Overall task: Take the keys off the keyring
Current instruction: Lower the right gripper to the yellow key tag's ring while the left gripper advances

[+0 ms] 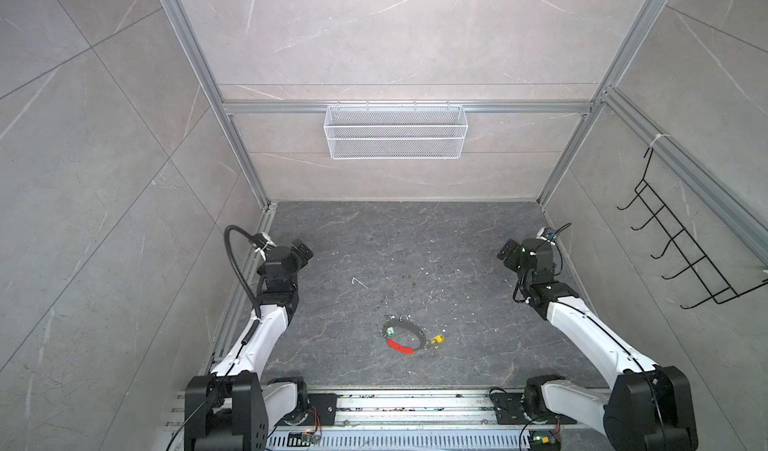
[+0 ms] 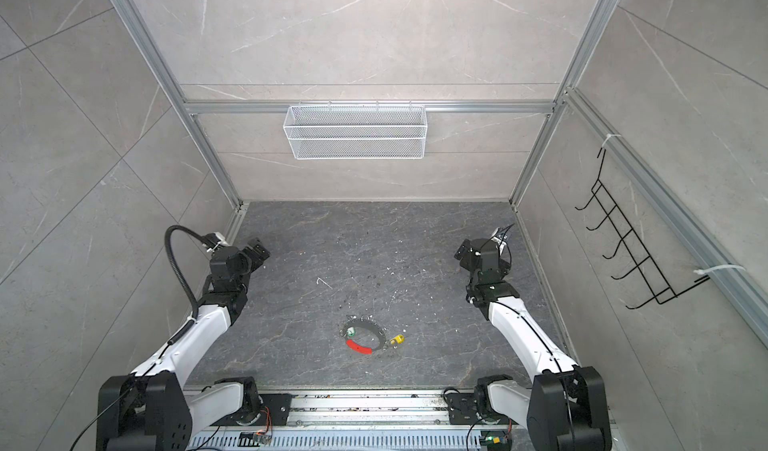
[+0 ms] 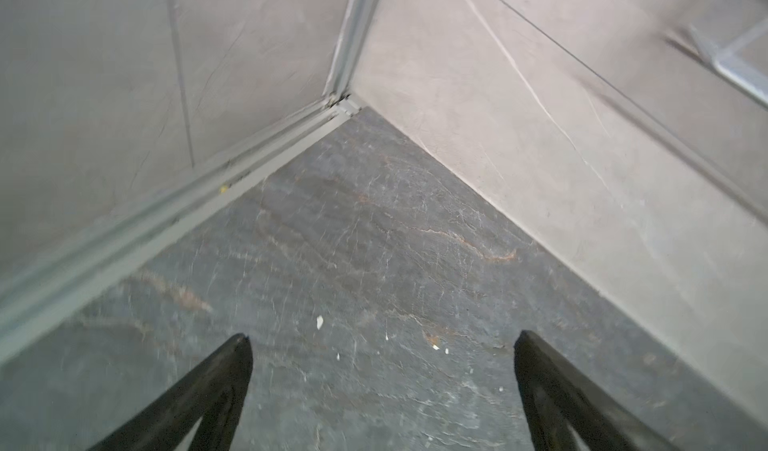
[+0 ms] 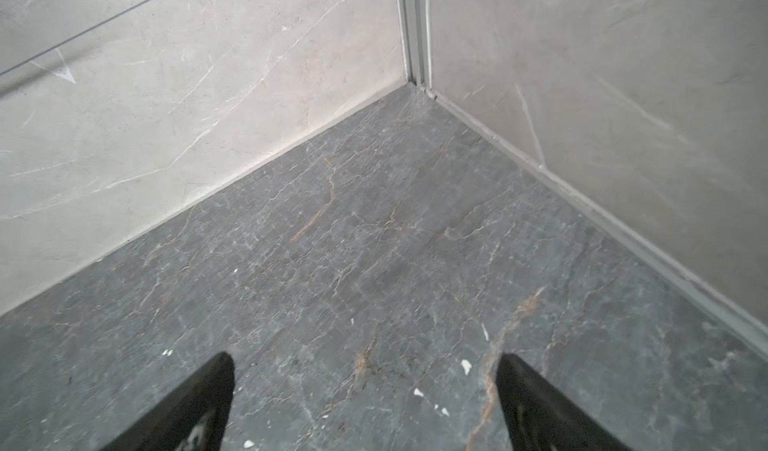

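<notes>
Keyring [image 1: 423, 336]: lies flat on the bench [image 1: 374, 241], near its front edge and about midway between the two arms; neither arm touches it.
Red sleeve [image 1: 400, 347]: covers the arc of the hoop nearest the front.
Keys: the green-tagged key [image 1: 390, 331] sits at the hoop's left side with its tag inside the loop. The yellow-tagged key [image 1: 437, 339] lies just outside the right side.
Left claw [image 1: 305, 251]: jaws spread wide and empty, held over the far left of the bench, well apart from the keyring.
Right claw [image 1: 505, 251]: jaws spread wide and empty, mirrored over the far right.
Why so: both arms look parked at the sides, which leaves the hoop free to be reached from either side. The task seems not yet begun.
Hard to make out: whether each key is threaded on the hoop, where the hoop opens, and what the small metal bits on its far arc are. Both wrist views show only bare bench and wall corners.
</notes>
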You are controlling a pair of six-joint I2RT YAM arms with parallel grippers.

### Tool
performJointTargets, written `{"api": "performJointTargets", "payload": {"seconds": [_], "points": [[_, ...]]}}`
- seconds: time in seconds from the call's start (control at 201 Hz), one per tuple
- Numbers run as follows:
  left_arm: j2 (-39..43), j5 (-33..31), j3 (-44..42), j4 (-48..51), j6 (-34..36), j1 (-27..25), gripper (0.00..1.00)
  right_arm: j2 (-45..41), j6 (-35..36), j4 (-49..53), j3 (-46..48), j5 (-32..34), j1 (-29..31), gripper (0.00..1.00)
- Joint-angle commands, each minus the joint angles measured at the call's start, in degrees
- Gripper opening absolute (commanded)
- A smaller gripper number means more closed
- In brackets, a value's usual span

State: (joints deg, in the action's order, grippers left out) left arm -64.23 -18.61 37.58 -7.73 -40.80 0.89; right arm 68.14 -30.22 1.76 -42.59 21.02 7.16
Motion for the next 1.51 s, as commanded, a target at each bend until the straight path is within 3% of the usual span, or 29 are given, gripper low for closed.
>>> {"api": "performJointTargets", "payload": {"seconds": [0.0, 0.129, 0.174, 0.229, 0.364, 0.448, 0.548, 0.717, 0.926, 1.131, 1.504], "points": [[4.15, -2.05, -1.08, 7.97, -16.53, 0.46, 1.00, -0.10, -4.06, 5.75, 2.74, -10.91, 0.22, 0.94], [7.63, 7.66, -3.00, 5.62, -16.12, 0.44, 1.00, -3.28, -0.63, 5.15, 4.69, -19.23, 3.21, 0.92], [7.85, 12.74, -2.45, 5.48, -14.02, 0.47, 1.00, -4.16, 1.41, 5.36, 5.15, -22.49, 5.13, 0.86], [7.35, 19.60, -0.82, 6.72, -11.27, 0.42, 0.92, -4.96, 3.27, 5.18, 6.18, -25.46, 8.38, 0.82], [5.14, 34.41, -0.04, 8.11, -9.74, -0.29, 0.70, -5.87, 5.87, 6.91, 8.03, -22.88, 21.44, 0.79], [5.13, 39.01, -1.84, 7.64, -9.10, -3.03, 0.66, -4.20, 6.96, 8.39, 7.97, -21.20, 28.86, 0.72], [6.61, 39.28, -4.34, 7.80, -8.57, -8.18, 0.66, -2.01, 8.22, 8.98, 7.78, -20.33, 36.03, 0.66], [8.78, 36.92, -6.73, 9.21, -6.46, -16.99, 0.59, 3.54, 9.56, 13.45, 5.33, -12.26, 49.67, 0.59], [8.07, 36.10, -8.99, 10.41, -4.85, -23.21, 0.56, 11.65, 8.18, 17.82, 2.94, -3.92, 60.09, 0.44], [6.97, 37.22, -9.90, 10.63, -3.98, -24.66, 0.53, 14.84, 8.57, 18.90, 1.35, -0.02, 63.30, 0.35], [5.99, 38.16, -9.03, 10.47, -3.17, -24.70, 0.53, 17.19, 11.49, 19.93, -0.63, -3.22, 63.33, 0.31]]}}
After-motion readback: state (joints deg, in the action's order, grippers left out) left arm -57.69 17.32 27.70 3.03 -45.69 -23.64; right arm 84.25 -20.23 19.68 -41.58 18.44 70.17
